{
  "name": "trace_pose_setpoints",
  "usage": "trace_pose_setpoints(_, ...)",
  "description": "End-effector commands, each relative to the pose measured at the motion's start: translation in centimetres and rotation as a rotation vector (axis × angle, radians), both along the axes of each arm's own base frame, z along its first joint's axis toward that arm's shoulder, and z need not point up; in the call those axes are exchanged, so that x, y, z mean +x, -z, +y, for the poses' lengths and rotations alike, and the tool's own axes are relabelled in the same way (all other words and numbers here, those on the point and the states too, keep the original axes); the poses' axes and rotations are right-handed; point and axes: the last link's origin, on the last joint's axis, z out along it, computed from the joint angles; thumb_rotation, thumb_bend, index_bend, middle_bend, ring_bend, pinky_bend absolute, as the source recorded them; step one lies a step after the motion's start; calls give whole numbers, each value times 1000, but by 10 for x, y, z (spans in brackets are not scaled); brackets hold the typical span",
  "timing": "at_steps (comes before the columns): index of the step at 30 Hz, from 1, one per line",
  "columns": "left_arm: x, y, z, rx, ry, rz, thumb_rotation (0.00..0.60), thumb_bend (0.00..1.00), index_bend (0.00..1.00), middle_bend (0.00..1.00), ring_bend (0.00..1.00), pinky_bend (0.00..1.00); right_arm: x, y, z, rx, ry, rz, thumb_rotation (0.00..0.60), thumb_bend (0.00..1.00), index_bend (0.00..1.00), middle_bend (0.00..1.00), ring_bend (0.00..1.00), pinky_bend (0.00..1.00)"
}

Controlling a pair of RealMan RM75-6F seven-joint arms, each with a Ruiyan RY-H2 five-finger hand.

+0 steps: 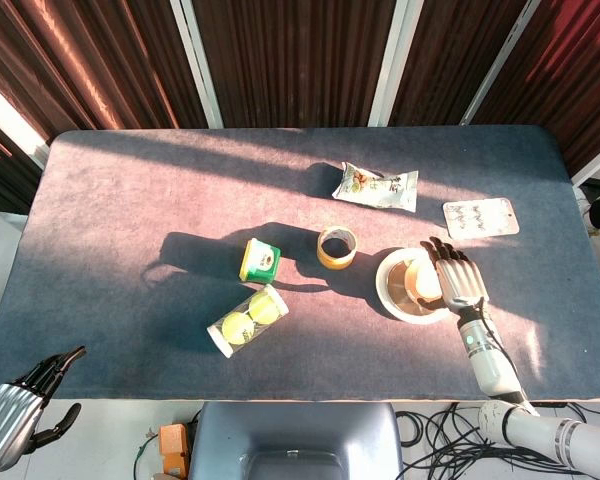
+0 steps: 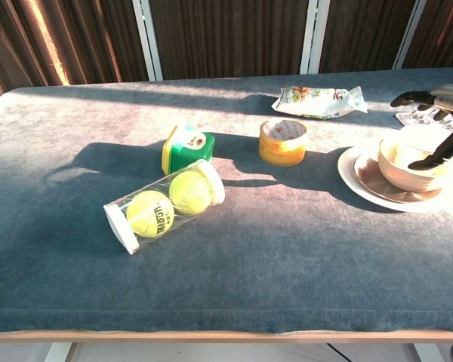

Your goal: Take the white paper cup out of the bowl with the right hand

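Centrally right on the table (image 1: 130, 190), the white paper cup (image 1: 421, 281) lies inside the bowl (image 1: 392, 290); the right hand (image 1: 458, 279) hovers over it, fingers spread, holding nothing; the left hand (image 1: 15, 412) hangs open off the near edge.

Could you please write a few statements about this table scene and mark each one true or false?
1. The right robot hand is over the white bowl holding the white paper cup. True.
2. The clear plastic tube of yellow tennis balls stands upright. False: it lies on its side.
3. The left robot hand holds the yellowish tape roll. False: it holds nothing, off the blue table's front edge.
4. The green box with a yellow lid lies left of the tape roll. True.
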Motion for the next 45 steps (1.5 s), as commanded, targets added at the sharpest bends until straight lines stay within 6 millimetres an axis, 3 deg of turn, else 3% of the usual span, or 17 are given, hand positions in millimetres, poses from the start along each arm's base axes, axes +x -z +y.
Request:
trace_pose_setpoints(1, 0, 0, 0, 0, 0, 0, 600, 375, 67, 199, 222, 550, 0, 0, 1, 4, -1, 4, 600, 95, 119, 47, 68, 179)
trace_pose_setpoints(13, 0, 0, 0, -1, -3, 0, 600, 375, 67, 199, 221, 550, -2, 1, -1, -10, 8, 8, 600, 95, 135, 64, 94, 215)
trace_pose_setpoints(27, 0, 0, -1, 0, 0, 3, 600, 374, 67, 200, 222, 550, -7, -6, 1, -29, 26, 46, 600, 95, 245, 190, 346, 526)
trace_pose_setpoints(36, 0, 0, -1, 1, -1, 5, 600, 374, 67, 199, 221, 550, -10, -3, -2, -32, 42, 55, 600, 95, 282, 228, 393, 574)
trace_pose_setpoints(45, 0, 0, -1, 4, 0, 2, 600, 375, 67, 200, 222, 550, -11, 2, -2, -22, 32, 53, 600, 141, 433, 345, 529, 698)
